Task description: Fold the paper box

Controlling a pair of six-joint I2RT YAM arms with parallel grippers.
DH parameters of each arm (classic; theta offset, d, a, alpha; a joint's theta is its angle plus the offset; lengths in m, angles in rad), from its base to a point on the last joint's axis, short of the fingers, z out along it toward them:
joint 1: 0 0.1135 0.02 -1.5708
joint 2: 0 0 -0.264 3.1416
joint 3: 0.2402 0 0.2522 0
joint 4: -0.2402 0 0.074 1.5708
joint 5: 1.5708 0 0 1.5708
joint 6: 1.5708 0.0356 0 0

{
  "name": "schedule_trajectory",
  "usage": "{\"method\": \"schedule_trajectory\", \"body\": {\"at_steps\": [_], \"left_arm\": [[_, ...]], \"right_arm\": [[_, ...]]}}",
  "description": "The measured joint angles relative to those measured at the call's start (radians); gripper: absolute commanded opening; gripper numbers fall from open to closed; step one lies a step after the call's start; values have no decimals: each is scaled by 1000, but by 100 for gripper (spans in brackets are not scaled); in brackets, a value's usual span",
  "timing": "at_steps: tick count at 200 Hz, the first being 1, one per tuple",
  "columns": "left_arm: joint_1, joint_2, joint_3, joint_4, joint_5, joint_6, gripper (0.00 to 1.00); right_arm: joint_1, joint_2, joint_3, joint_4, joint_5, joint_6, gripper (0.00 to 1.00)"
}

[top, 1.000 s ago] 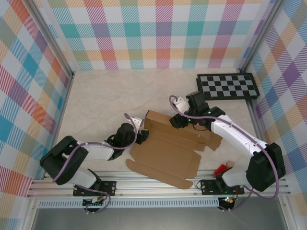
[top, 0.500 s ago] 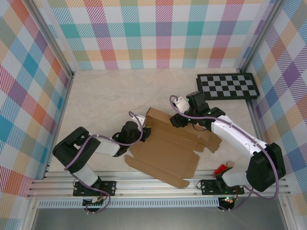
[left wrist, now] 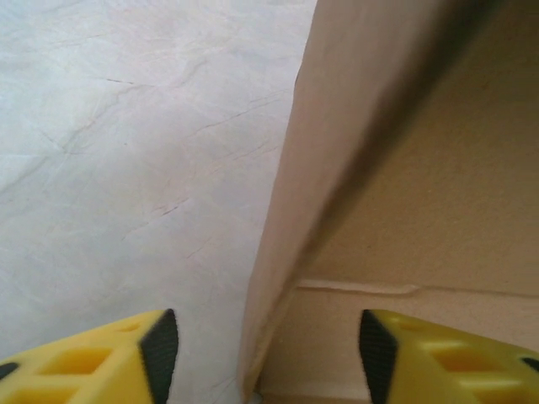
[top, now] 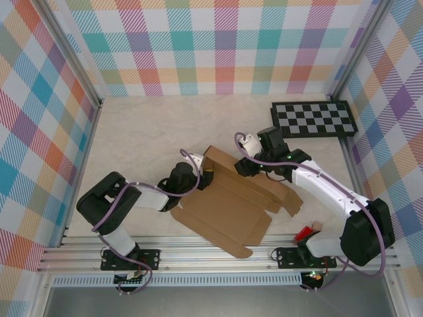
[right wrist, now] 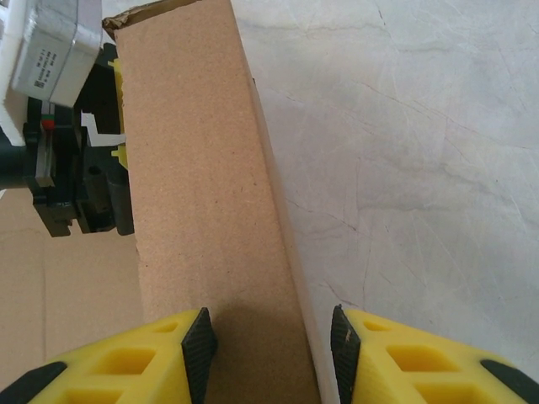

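Holding right gripper partly open above box (top: pixel 228 208) wall; straddling flap (left wrist: pixel 286 194) with wide-open left gripper (left wrist: pixel 261 341), likely readying fold.

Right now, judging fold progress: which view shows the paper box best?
Top external: the whole paper box lies in frame, flat panels plus one raised wall. Left wrist gives a wall edge; right wrist, one wall strip.

nothing could be read. one white label (right wrist: pixel 46 67) sat on a grey module (right wrist: pixel 67 23) just beside the paper box (right wrist: pixel 202 194), and its lines of dark print were too small and blurred to make out.
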Motion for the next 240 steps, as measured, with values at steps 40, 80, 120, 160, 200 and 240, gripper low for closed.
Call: {"method": "schedule_trajectory", "body": {"at_steps": [40, 80, 120, 160, 200, 240], "left_arm": [[72, -21, -4, 0, 90, 19, 63], [108, 3, 23, -2, 200, 37, 59], [108, 64, 87, 1, 226, 38, 50], [106, 98, 121, 9, 214, 40, 44], [92, 138, 149, 36, 209, 40, 22], [62, 154, 154, 61, 173, 67, 0]], "right_arm": [[0, -2, 0, -4, 0, 0, 44], [0, -2, 0, -5, 0, -4, 44], [0, -3, 0, -5, 1, -5, 44], [0, -4, 0, -5, 4, -9, 44], [0, -4, 0, -5, 5, -23, 44], [-2, -4, 0, -5, 8, -23, 44]]}}
